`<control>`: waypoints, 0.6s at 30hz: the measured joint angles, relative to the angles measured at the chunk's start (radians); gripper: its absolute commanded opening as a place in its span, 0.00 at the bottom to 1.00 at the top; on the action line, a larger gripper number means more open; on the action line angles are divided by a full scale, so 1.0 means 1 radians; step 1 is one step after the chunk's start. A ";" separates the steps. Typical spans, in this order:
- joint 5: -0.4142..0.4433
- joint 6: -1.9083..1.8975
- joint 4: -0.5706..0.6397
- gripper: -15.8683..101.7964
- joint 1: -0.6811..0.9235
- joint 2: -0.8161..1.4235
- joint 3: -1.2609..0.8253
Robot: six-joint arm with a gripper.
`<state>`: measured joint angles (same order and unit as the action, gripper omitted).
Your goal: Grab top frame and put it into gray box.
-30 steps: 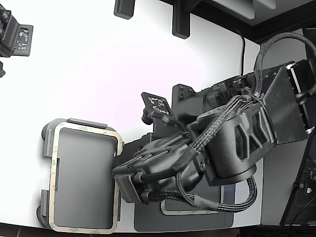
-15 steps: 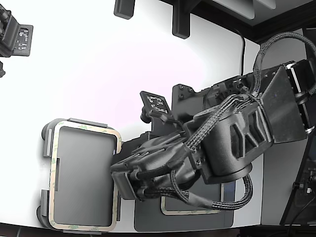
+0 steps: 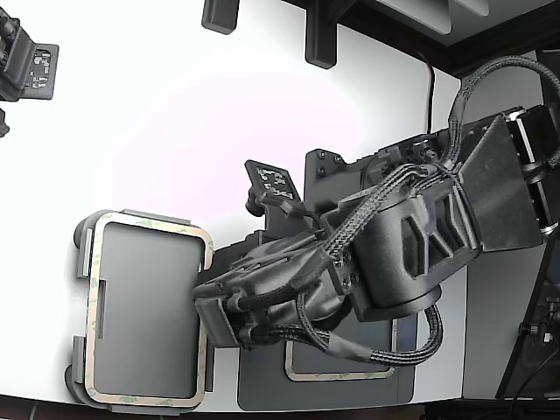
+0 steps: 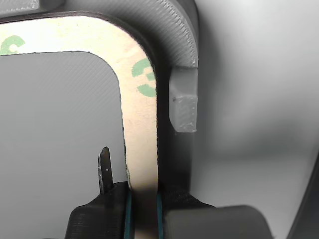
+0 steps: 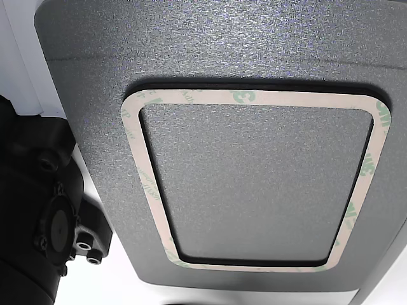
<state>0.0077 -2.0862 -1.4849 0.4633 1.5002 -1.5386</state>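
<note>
Gripper (image 4: 143, 219) clamped on top frame (image 3: 149, 229), flat in gray box (image 3: 83, 262), long axis vertical in ext. view.

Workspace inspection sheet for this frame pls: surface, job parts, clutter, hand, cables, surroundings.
Surface: white table, bare across the middle.
Job's things: top frame lies on the gray box; a second frame sits on the dark mat.
Clutter: nothing seen.
Grippers: hand, pads on either side of the top frame's edge strip; contact cannot be told.
Cables: braided bundle runs along the arm; a thin black lead crosses the table at the exterior view's upper right.
Surroundings: black fixtures at the table's far edge; a marker tag on the arm.
</note>
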 measured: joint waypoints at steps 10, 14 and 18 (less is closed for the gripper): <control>0.000 0.002 0.015 0.03 0.000 0.011 -0.025; -0.002 0.002 0.021 0.03 0.000 0.011 -0.029; -0.002 0.000 0.026 0.03 0.000 0.011 -0.032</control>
<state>0.0061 -2.0862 -1.4588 0.4633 1.5110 -1.5708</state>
